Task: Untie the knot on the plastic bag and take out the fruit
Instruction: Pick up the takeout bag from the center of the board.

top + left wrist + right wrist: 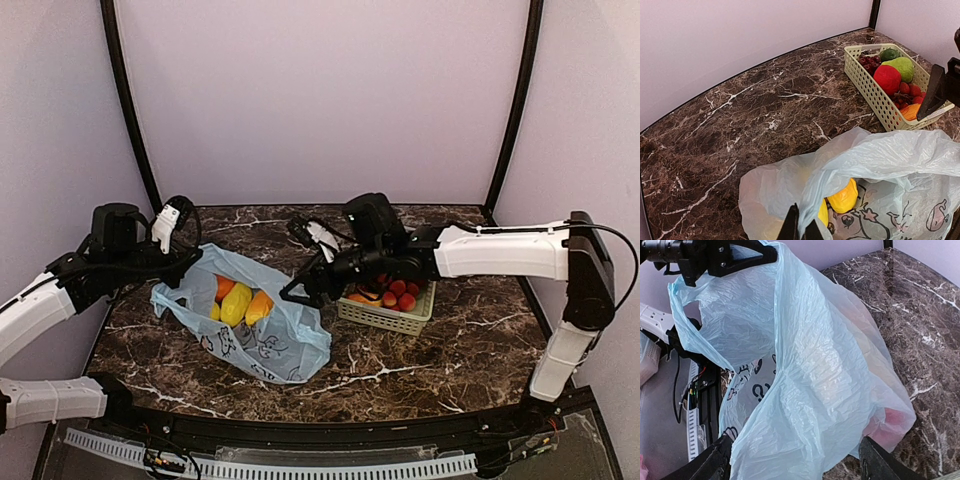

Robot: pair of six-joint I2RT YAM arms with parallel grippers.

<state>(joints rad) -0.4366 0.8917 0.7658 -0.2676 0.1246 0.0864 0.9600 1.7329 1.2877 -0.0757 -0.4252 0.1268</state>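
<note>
At frame left, the left end effector (pixel 188 262) pinches the plastic bag (pixel 275 345) up by its rim, mouth gaping, so the wide-open right end effector (pixel 297 292) at centre frame can likely reach the fruit (pixel 237 303).

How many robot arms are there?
2. The left arm comes from the left; the left gripper pinches the plastic bag. The right arm reaches over the basket; the right gripper is open by the bag.
</note>
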